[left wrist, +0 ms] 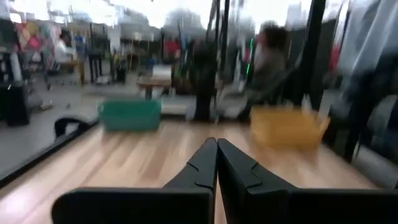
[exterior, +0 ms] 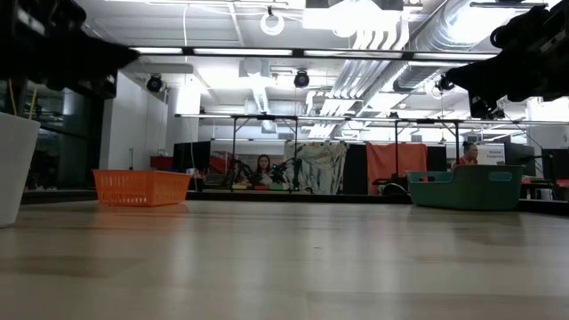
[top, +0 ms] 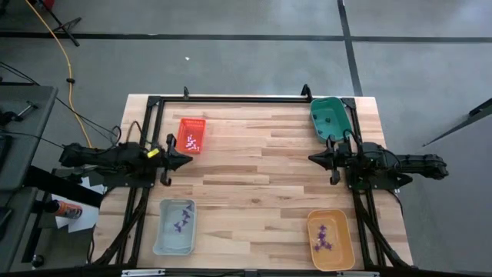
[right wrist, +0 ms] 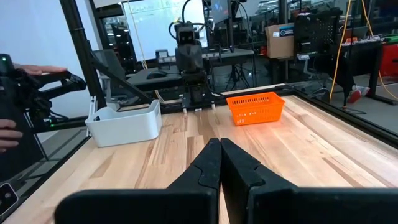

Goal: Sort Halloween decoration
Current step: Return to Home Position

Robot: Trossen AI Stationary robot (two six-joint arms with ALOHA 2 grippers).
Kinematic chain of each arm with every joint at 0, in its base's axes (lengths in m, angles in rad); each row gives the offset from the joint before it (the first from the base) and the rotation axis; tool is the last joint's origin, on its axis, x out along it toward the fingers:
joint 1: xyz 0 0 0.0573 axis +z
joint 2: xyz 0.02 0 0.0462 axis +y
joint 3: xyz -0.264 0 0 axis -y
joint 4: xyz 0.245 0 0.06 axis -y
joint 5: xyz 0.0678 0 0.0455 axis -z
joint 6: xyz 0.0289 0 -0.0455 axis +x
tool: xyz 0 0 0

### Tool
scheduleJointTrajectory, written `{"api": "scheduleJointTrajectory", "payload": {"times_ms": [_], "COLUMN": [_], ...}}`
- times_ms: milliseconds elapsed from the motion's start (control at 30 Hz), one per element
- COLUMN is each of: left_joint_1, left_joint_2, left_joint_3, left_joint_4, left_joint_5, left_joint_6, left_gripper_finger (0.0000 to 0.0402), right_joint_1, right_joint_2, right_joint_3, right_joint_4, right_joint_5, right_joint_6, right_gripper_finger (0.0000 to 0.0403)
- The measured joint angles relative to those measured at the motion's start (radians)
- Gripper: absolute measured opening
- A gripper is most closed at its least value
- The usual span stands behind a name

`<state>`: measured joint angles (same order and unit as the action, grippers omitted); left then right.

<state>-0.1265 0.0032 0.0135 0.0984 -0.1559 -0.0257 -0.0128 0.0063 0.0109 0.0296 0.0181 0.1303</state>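
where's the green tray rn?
High view: the green tray sits at the table's top-right corner, right arm's side, next to the right end effector, across from the red tray.

Wooden table point(top: 254, 177) carries red tray point(top: 197, 124) at ten o'clock, green tray point(top: 329, 115) at two, orange tray point(top: 343, 231) at four, pale blue tray point(top: 167, 239) at eight.

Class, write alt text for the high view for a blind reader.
Four trays sit on a wooden table: red tray, green tray, and pale blue tray and orange tray holding purple pieces. The left gripper and right gripper face inward, empty.
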Motion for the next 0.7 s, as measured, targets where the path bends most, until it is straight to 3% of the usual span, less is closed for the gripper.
{"api": "scheduleJointTrajectory", "payload": {"times_ms": [100, 300, 700], "left_joint_1": [0.0, 0.0, 0.0], "left_joint_2": [0.0, 0.0, 0.014], "left_joint_3": [-0.001, -0.001, -0.001], "left_joint_4": [-0.069, -0.071, -0.072], "left_joint_5": [-0.004, 0.045, 0.042], "left_joint_6": [0.012, -0.024, -0.069], "left_gripper_finger": [0.0, 0.0, 0.0], "right_joint_1": [0.0, 0.0, 0.0], "right_joint_2": [0.0, 0.0, 0.0], "right_joint_3": [0.0, 0.0, 0.0], "right_joint_4": [0.0, -0.005, -0.013], "right_joint_5": [0.0, 0.0, 0.0], "right_joint_6": [0.0, 0.0, 0.0], "right_gripper_finger": [0.0, 0.0, 0.0]}}
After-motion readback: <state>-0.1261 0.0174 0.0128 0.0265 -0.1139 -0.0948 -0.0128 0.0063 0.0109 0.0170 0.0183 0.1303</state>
